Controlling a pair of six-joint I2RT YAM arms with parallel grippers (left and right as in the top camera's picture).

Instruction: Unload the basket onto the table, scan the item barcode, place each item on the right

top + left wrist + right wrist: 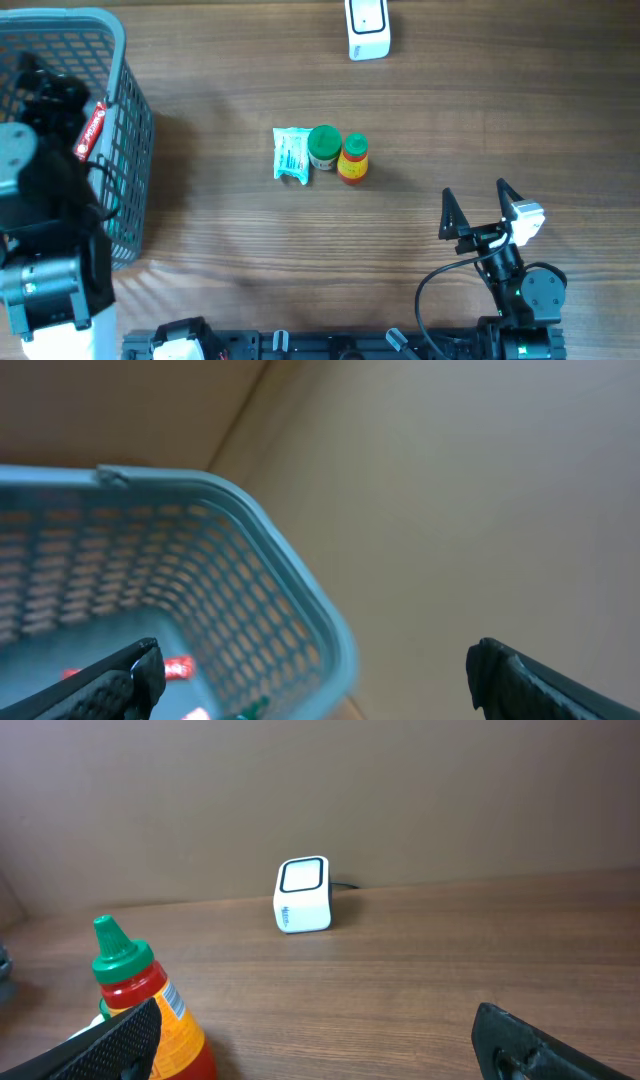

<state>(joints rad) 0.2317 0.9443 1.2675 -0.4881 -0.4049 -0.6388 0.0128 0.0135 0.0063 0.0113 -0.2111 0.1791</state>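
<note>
Orange bottle [352,160] stands ahead-left of right end effector [474,190] (jaws apart).

Overhead: the basket [135,130] is cut off by the left edge, and the left arm [45,190] hides most of its interior. The scanner [367,35] is cropped at the top. Left wrist view: the basket is blurred, and the red objects [178,668] inside are unidentifiable. Right wrist view: the sauce bottle [150,995] has its base cut off, and its print is too small to read.
</note>
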